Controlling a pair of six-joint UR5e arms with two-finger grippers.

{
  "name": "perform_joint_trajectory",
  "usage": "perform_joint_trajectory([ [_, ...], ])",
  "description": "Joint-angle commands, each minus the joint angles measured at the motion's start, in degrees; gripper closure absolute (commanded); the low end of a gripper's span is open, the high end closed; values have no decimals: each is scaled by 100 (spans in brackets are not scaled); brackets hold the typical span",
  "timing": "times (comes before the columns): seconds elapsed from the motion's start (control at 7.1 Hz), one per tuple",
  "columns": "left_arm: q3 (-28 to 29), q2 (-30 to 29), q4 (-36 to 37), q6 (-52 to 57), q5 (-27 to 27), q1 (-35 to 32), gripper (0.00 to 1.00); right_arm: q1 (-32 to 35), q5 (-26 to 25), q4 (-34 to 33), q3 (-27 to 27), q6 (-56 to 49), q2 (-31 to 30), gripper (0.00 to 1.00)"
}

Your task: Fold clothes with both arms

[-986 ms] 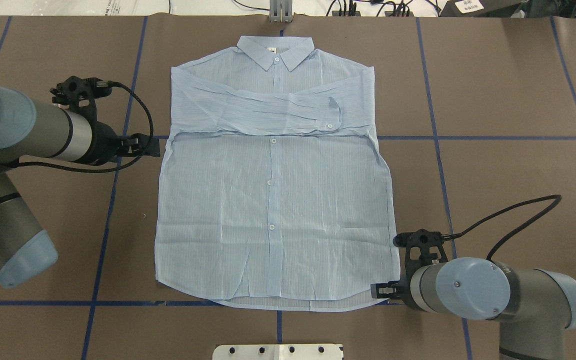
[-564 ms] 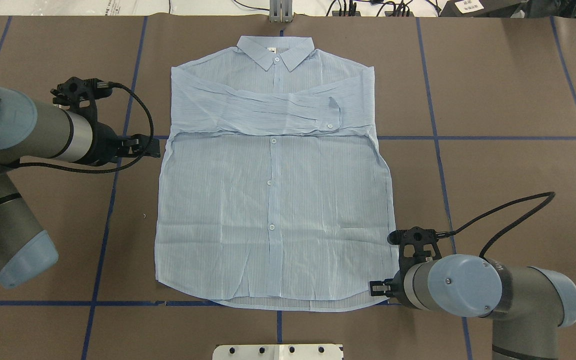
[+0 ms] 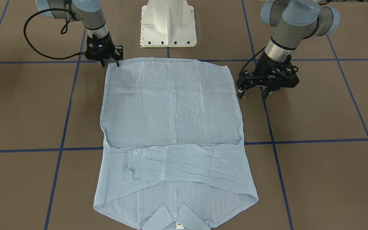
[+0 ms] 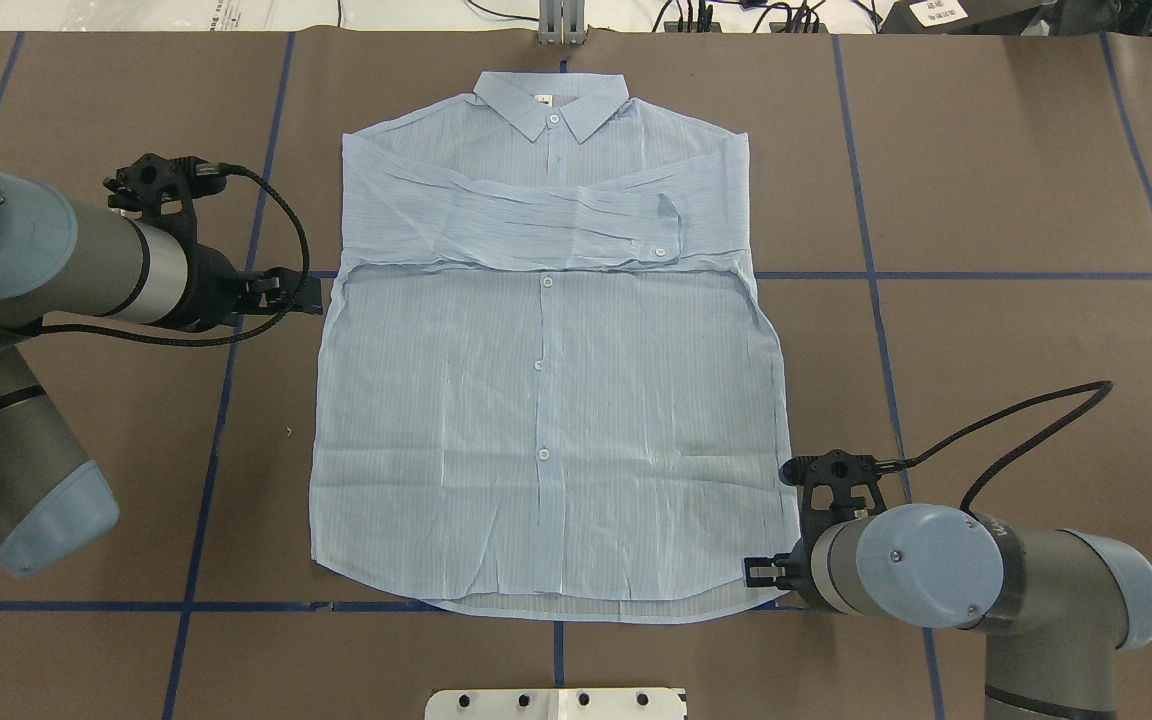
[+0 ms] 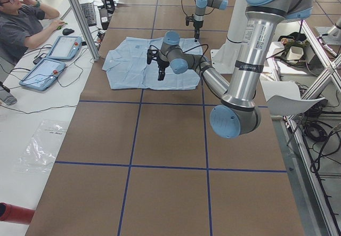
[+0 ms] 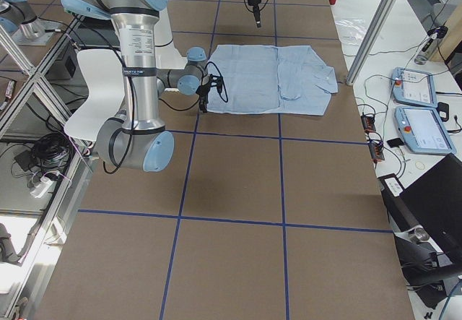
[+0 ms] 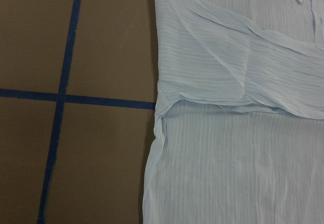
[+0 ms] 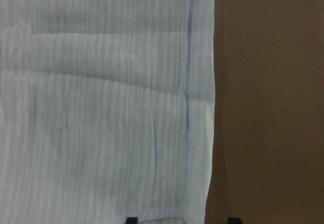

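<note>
The pale blue striped shirt point(image 4: 546, 400) lies flat and buttoned on the brown table, collar at the far side, both sleeves folded across the chest. My left gripper point(image 4: 304, 293) hangs open just off the shirt's left side edge at the armpit point(image 7: 161, 100), fingers apart in the front-facing view point(image 3: 252, 94), holding nothing. My right gripper point(image 3: 110, 63) is open at the hem's right corner point(image 4: 761, 578). Its two fingertips point(image 8: 130, 220) straddle the shirt's side edge point(image 8: 210, 133) in the right wrist view. No fingers show in the left wrist view.
The white pedestal base point(image 3: 168, 22) stands at the near edge behind the hem. Blue tape lines point(image 4: 936, 275) cross the brown table cover. A seated person point(image 5: 21, 23) and teach pendants point(image 5: 64, 47) are at a side desk beyond the collar end.
The right arm has barely moved in the overhead view, its gripper still at the hem corner. The left arm and the shirt have hardly moved.
</note>
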Motion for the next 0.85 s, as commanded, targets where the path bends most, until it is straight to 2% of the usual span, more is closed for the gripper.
perform_joint_trajectory([
  [0.0,6,0,2,3,-6,6,1,84,0,-21,-47,0,8,33],
  [0.14,41,0,-7,3,-6,15,1,76,0,-21,-99,0,17,36],
  [0.28,67,0,-7,12,-6,6,1,75,0,-12,-117,0,34,49],
  [0.42,85,-9,-7,12,-6,15,1,75,9,-12,-117,0,43,65],
  [0.56,102,-9,-7,12,-6,15,1,75,18,-21,-126,0,26,85],
  [0.7,129,-9,-16,21,3,15,1,75,18,-12,-117,-9,17,99],
])
